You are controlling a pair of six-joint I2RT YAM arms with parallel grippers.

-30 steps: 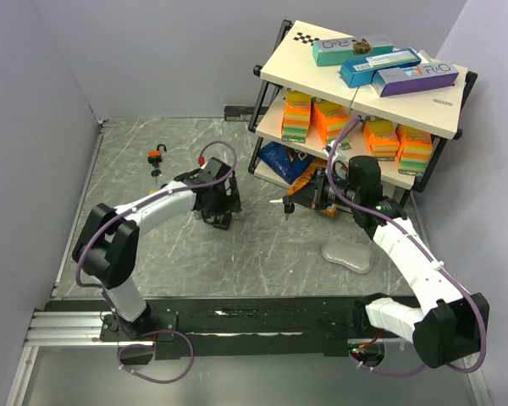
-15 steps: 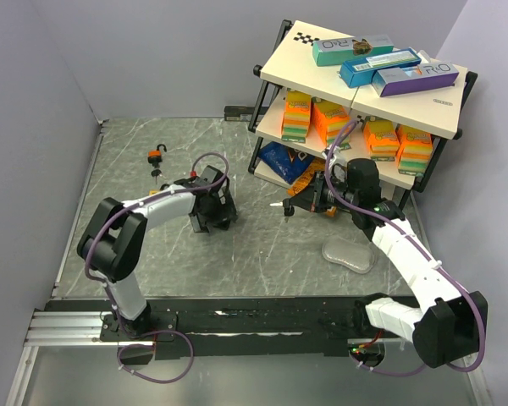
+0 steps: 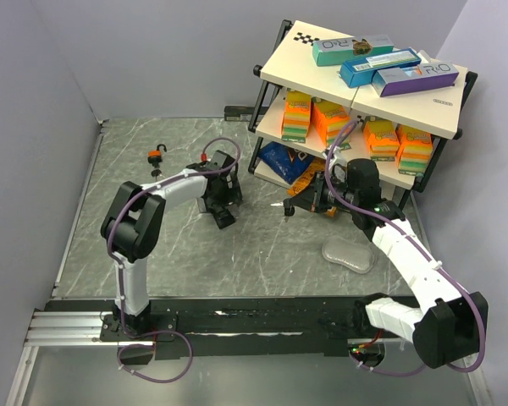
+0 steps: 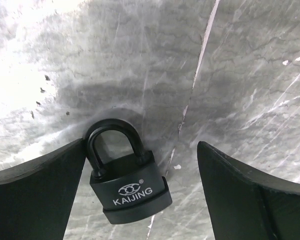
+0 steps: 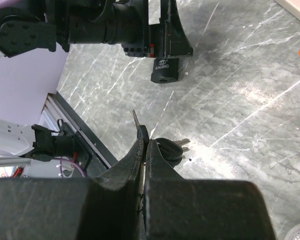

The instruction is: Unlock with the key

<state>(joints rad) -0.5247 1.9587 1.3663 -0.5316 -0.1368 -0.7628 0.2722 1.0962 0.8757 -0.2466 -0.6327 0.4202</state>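
Nearest, the right end effector (image 5: 145, 139) is clamped shut on a key (image 5: 135, 120), with spare keys (image 5: 172, 146) hanging at its three o'clock. Beyond, toward twelve o'clock, the black padlock (image 4: 127, 187) lies on the tabletop (image 4: 240, 75) between the widely spread fingers of the left end effector (image 4: 141, 150).

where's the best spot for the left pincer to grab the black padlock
Grip the padlock by its squat body, not the thin shackle. It lies flat, logo up, so come straight down with the open left pincer and close across the two side edges, leaving the bottom end free for the key.
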